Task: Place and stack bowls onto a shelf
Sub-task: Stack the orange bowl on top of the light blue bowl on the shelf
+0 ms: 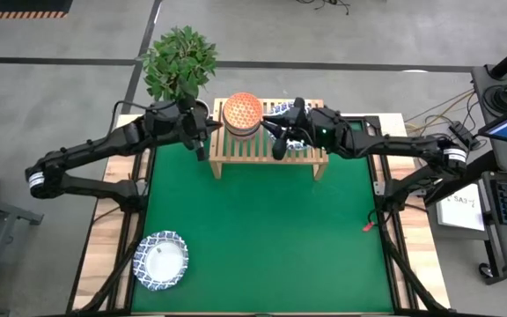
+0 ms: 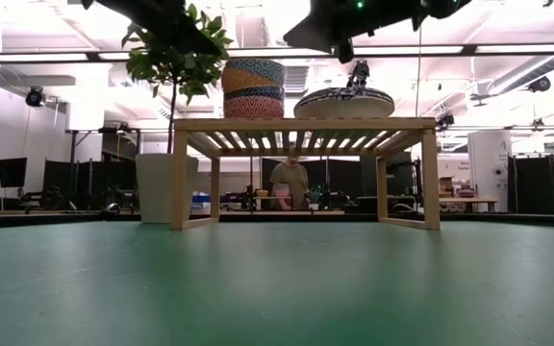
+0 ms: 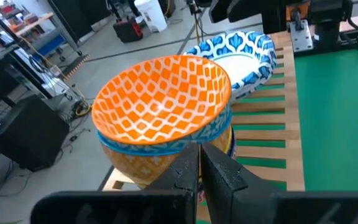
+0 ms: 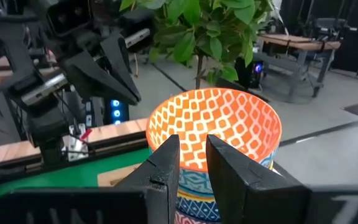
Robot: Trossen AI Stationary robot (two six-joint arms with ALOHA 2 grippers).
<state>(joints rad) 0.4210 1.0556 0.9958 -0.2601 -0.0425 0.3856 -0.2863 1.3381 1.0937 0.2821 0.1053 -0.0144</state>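
Two stacks sit on the low light-wood slatted shelf (image 1: 267, 145): small patterned bowls (image 1: 242, 114) beside wide blue-rimmed white bowls (image 3: 244, 53). Left gripper (image 1: 202, 145) clenched, empty; right gripper (image 1: 277, 145) narrowly parted, empty. Leafy potted plant (image 1: 180, 62) behind.

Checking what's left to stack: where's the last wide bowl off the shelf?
High view: the wide blue-rimmed bowl sits alone at the green mat's near-left corner, far from the shelf.

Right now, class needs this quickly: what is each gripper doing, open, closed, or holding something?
Left gripper: jaws closed, empty, beside the stack of small round patterned bowls.
Right gripper: jaws narrowly apart, nothing visibly held.
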